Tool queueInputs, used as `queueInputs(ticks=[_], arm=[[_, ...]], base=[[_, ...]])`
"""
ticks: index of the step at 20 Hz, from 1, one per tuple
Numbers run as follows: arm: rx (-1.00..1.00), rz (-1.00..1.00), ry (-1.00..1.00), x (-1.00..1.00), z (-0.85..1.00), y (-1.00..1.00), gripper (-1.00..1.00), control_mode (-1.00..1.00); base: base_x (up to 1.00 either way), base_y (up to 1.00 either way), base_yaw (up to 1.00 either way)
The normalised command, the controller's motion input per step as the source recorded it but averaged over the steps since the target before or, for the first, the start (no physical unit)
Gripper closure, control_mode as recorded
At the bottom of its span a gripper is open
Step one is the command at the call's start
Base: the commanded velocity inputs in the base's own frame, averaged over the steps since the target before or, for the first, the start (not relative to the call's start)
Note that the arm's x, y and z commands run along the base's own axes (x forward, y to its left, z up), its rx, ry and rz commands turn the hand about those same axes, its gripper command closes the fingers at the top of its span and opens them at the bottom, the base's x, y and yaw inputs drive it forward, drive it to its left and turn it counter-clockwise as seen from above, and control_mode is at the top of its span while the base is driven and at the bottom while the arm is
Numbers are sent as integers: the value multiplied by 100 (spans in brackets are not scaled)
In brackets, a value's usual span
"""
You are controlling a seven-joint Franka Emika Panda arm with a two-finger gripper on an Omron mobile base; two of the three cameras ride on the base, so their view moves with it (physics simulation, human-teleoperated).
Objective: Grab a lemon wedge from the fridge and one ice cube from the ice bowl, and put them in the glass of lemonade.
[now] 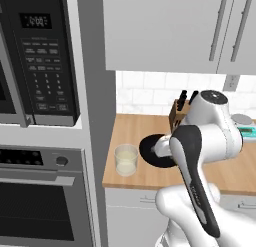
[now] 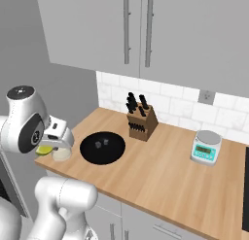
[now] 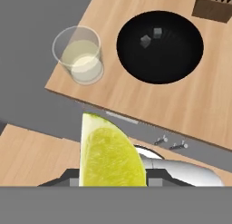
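Yellow-green lemon wedge (image 3: 111,155) sits clamped in the hand (image 3: 113,184), fingertips showing on either side of the fruit in the hand view. From the right base view the wedge (image 2: 44,150) peeks out under the hand (image 2: 51,145), held off to the side of the glass of lemonade (image 2: 62,154) at the tabletop's left front corner.

Wooden tabletop (image 2: 160,171) carries everything. Glass of lemonade (image 3: 79,55) is a clear tumbler with pale yellow liquid, standing upright just beside the ice bowl (image 3: 159,45), on the side toward the oven column. Ice bowl is wide, shallow, black, with two small ice cubes (image 3: 151,37) inside, close together. In the left base view the glass (image 1: 126,159) is near the tabletop's front edge and the bowl (image 1: 156,151) is partly behind the arm.

Wooden knife block (image 2: 141,120) with dark handles stands behind the ice bowl, near the white tile wall. Kitchen scale (image 2: 206,147) with teal face sits well apart from the bowl, further along the tabletop; its display is unreadable.

Microwave (image 1: 42,56) is above the oven (image 1: 42,196), beside the tabletop; keypad labels and clock digits too blurred to read.
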Motion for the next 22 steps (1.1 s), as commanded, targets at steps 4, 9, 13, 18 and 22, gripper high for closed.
queueInputs(ticks=[4,9,13,18,22], arm=[[2,22,0,51,-25,0,100,-100],[0,21,5,64,-1,0,100,-100],[0,20,3,69,0,6,100,-100],[-2,15,0,40,-13,31,100,-100],[-6,5,0,20,-28,52,100,-100]], base=[[0,0,0],[0,0,0],[0,0,0],[0,0,0],[0,0,0]])
